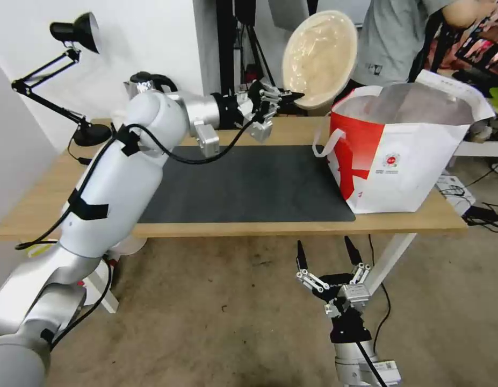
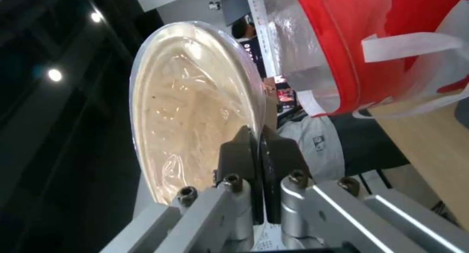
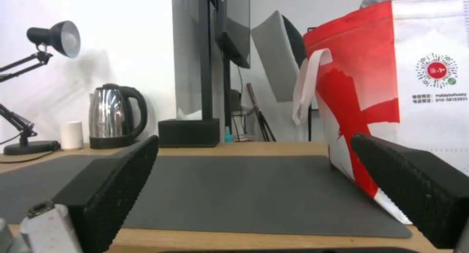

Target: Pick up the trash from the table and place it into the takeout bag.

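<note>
**Last bowl in the air, bag waiting**

Light-wood worktop's dark mat (image 1: 249, 185) lies bare. Left end effector (image 1: 281, 99) is clamped on the tan bowl's (image 1: 319, 51) rim, tilted above the far edge, just beside the takeout bag (image 1: 404, 156) at the right end. Bagging remains, judging by this. Right end effector (image 1: 330, 258) hangs spread below the near edge. Bag's loop handle (image 1: 325, 145) droops nearby.

White arm shells (image 1: 114, 188), black cables (image 1: 168, 153)

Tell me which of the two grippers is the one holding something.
The left gripper: it is raised above the table's far edge, pinching the rim of the shallow tan bowl beside the takeout bag. The right gripper hangs open below the table's front edge.
</note>
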`<state>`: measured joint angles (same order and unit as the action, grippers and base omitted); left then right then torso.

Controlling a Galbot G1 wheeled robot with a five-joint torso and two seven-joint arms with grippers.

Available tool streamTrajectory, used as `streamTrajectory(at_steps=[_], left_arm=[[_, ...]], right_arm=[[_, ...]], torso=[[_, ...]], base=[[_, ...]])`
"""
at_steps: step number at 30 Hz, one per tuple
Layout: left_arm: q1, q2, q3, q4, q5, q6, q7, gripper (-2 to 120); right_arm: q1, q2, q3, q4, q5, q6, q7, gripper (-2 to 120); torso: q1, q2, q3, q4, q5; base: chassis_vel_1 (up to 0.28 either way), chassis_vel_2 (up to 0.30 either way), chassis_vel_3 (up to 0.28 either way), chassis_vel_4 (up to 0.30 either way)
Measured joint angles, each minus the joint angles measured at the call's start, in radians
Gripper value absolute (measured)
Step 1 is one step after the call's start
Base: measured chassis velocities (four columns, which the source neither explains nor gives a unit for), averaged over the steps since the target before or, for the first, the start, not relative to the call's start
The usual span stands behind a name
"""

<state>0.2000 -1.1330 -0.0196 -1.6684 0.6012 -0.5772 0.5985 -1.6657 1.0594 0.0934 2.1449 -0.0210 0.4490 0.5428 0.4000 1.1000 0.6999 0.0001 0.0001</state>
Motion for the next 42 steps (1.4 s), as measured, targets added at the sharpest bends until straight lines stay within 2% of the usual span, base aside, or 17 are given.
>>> streamTrajectory(at_steps=[5, 16, 19, 20, 24, 35, 42], left_arm=[[-0.002, -0.017, 0.007, 0.009, 0.054, -0.009, -0.051, 0], [-0.014, -0.072, 0.050, 0.062, 0.065, -0.037, -0.054, 0], [-0.023, -0.109, 0.053, 0.132, 0.041, -0.049, -0.054, 0], [-0.023, -0.109, 0.053, 0.132, 0.041, -0.049, -0.054, 0], [-0.051, -0.140, 0.052, 0.237, -0.005, -0.063, -0.047, 0], [-0.084, -0.160, 0.056, 0.353, -0.104, -0.063, -0.016, 0], [-0.112, -0.176, 0.072, 0.406, -0.115, -0.065, -0.011, 0]], right_arm=[[0.000, 0.000, 0.000, 0.000, 0.000, 0.000, 0.000, 100], [0.000, 0.000, 0.000, 0.000, 0.000, 0.000, 0.000, 100], [0.000, 0.000, 0.000, 0.000, 0.000, 0.000, 0.000, 100], [0.000, 0.000, 0.000, 0.000, 0.000, 0.000, 0.000, 100], [0.000, 0.000, 0.000, 0.000, 0.000, 0.000, 0.000, 100], [0.000, 0.000, 0.000, 0.000, 0.000, 0.000, 0.000, 100], [0.000, 0.000, 0.000, 0.000, 0.000, 0.000, 0.000, 100]], torso=[[0.000, 0.000, 0.000, 0.0000, -0.0002], [0.000, 0.000, 0.000, 0.0000, 0.0000], [0.000, 0.000, 0.000, -0.0001, -0.0002], [0.000, 0.000, 0.000, -0.0001, -0.0002], [0.000, 0.000, 0.000, -0.0002, 0.0000], [0.000, 0.000, 0.000, 0.0000, -0.0001], [0.000, 0.000, 0.000, 0.0000, -0.0002]], base=[[0.000, 0.000, 0.000, 0.000], [0.000, 0.000, 0.000, 0.000], [0.000, 0.000, 0.000, 0.000], [0.000, 0.000, 0.000, 0.000], [0.000, 0.000, 0.000, 0.000], [0.000, 0.000, 0.000, 0.000], [0.000, 0.000, 0.000, 0.000]])
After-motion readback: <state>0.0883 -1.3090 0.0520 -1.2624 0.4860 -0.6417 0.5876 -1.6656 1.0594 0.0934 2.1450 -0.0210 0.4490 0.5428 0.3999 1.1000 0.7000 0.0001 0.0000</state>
